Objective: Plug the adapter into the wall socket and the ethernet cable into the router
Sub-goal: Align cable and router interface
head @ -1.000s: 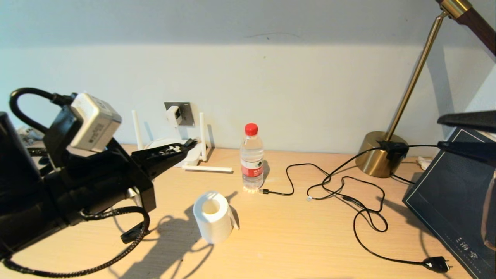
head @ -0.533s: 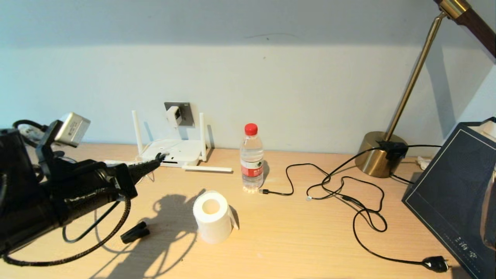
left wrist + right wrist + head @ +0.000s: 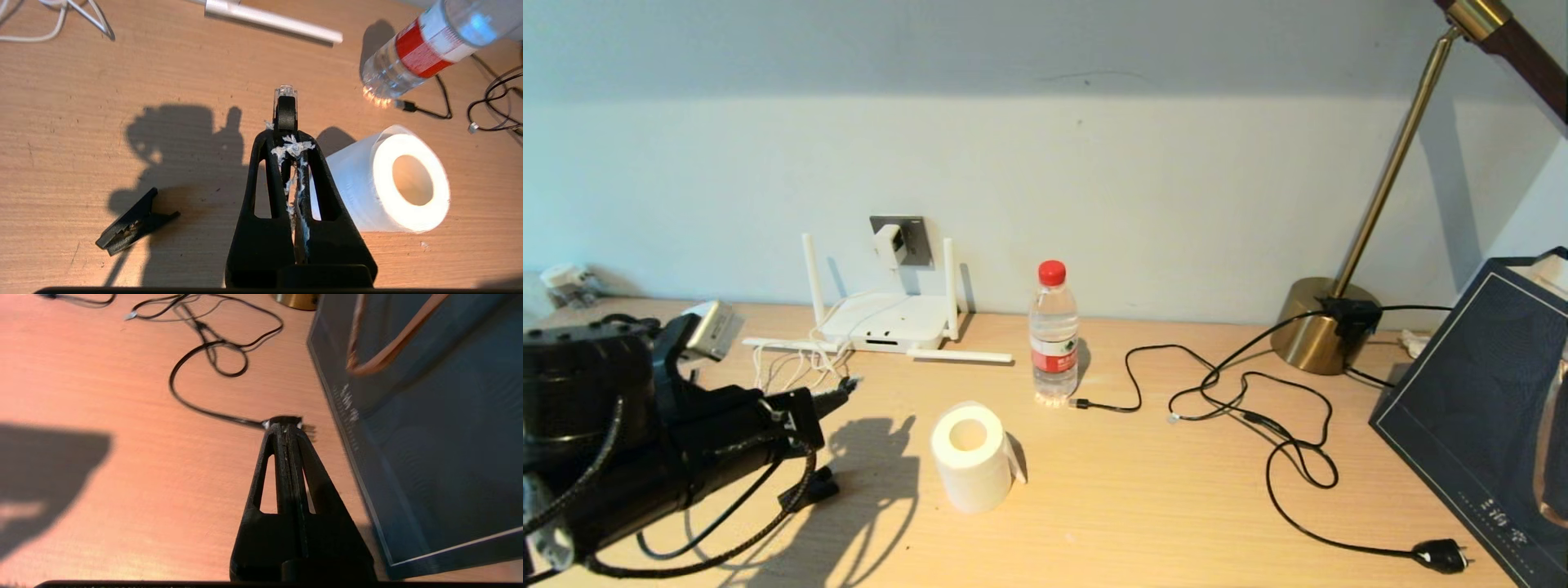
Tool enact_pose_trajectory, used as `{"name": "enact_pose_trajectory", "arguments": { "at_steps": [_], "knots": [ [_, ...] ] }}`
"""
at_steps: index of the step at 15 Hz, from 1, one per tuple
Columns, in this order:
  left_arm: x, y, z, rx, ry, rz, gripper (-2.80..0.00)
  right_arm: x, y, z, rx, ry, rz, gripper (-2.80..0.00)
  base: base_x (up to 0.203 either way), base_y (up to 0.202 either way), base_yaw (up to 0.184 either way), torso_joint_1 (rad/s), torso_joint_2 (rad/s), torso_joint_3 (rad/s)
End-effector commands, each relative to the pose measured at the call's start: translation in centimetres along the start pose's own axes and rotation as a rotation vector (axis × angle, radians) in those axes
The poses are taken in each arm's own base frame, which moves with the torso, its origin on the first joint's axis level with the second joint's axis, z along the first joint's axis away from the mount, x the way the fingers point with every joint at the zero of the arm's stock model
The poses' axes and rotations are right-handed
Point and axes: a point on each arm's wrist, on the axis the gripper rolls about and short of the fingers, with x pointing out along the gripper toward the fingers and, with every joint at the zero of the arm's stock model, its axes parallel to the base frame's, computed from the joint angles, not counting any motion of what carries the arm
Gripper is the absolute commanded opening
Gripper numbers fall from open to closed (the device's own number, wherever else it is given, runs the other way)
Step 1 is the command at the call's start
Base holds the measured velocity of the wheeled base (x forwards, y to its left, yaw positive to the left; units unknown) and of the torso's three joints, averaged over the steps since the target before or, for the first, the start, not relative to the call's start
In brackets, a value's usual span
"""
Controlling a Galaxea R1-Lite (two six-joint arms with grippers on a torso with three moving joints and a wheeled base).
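Black and pinched tight, my left tool is clamped on the plug end of the ethernet cable; the clear tip juts just past my fingertips, in line with them. I hang low over the worktop near its left front corner, paper roll just beside me toward the middle and a black clip lying under my arm.

What the coming move turns on, as I judge it: the plug's long axis runs along my tool and points toward the back edge. The router lies that way, flat against the back edge left of the middle, its dark ports on the edge facing me. So the plug is roughly aimed, well apart from the ports, with loose white cord on the worktop between us. I would have to pass over that cord and square up to a port.

Behind the router, the adapter already sits in the wall socket.

My right tool is pressed together on nothing, over the front right corner above a two-pin plug, far from the router; the left is the nearer arm.
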Motion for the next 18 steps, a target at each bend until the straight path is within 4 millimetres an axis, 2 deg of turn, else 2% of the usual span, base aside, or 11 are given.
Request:
{"name": "enact_pose_trajectory", "arguments": {
  "at_steps": [1,5,8,12,14,17,18],
  "knots": [
    [1.8,0.3,-0.9,0.002,0.063,0.023,-2.8,-0.5,0.3,-2.9,-0.006,-0.084,0.011,-2.8,0.0,0.0,0.0,0.0,0.0,0.0],
    [4.6,1.1,-1.9,0.102,0.123,0.142,-2.8,-0.3,0.3,-3.1,0.002,-0.094,-0.016,-2.8,0.0,0.0,0.0,0.0,0.0,0.0],
    [7.7,1.3,-1.5,0.142,0.098,0.175,-2.8,0.0,0.2,-2.9,0.008,-0.168,-0.024,-2.8,0.0,0.0,0.0,0.0,0.0,0.0],
    [12.6,2.0,-1.5,0.187,0.028,0.214,-2.8,0.0,0.2,-2.9,0.097,-0.168,-0.024,-2.8,0.0,0.0,0.0,0.0,0.0,0.0],
    [14.7,2.6,-0.9,0.192,-0.03,0.238,-2.8,0.0,0.2,-2.9,0.1,-0.169,-0.026,-2.8,0.0,0.0,0.0,0.0,0.0,0.0],
    [16.8,3.0,-0.1,0.188,-0.067,0.246,-2.8,0.0,0.2,-2.9,0.1,-0.168,-0.027,-2.8,0.0,0.0,0.0,0.0,0.0,0.0],
    [17.0,3.3,-0.1,0.185,-0.067,0.252,-2.8,0.0,0.2,-2.9,0.1,-0.17,-0.026,-2.8,0.0,0.0,0.0,0.0,0.0,0.0]
  ]
}}
